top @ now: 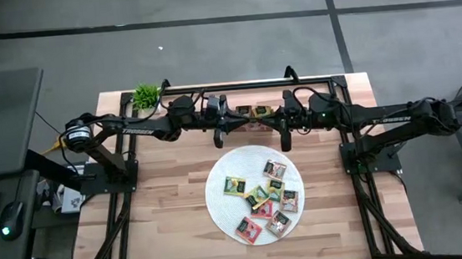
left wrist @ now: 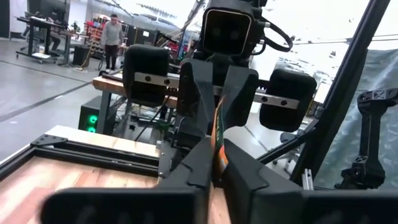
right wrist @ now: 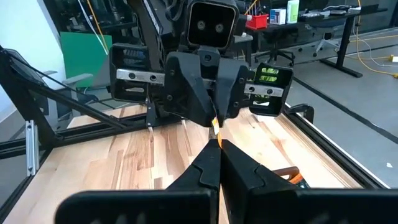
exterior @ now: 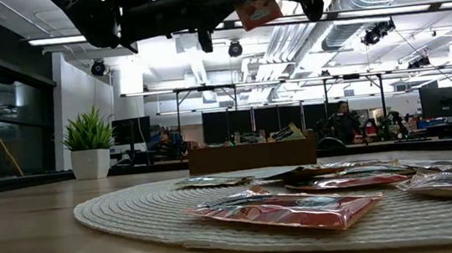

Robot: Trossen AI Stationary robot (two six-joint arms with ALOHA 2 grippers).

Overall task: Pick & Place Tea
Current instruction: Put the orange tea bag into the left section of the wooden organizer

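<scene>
Here one tea packet (left wrist: 216, 134) hangs pinched between left gripper (left wrist: 213, 163) and right gripper (right wrist: 216, 138), both clamped on it.

Your high view looks straight down from well above, taking in the whole surface (top: 173, 235), both arms and the round white mat (top: 220, 202). Your low view sits at surface level just before the mat (exterior: 134, 212), facing level across it into the room; both share mat and tray (exterior: 250, 155). Each wrist view looks close along its own fingers at the other arm's gripper: the left wrist view faces the right gripper (left wrist: 214, 134), the right wrist view the left gripper (right wrist: 214, 121).
</scene>
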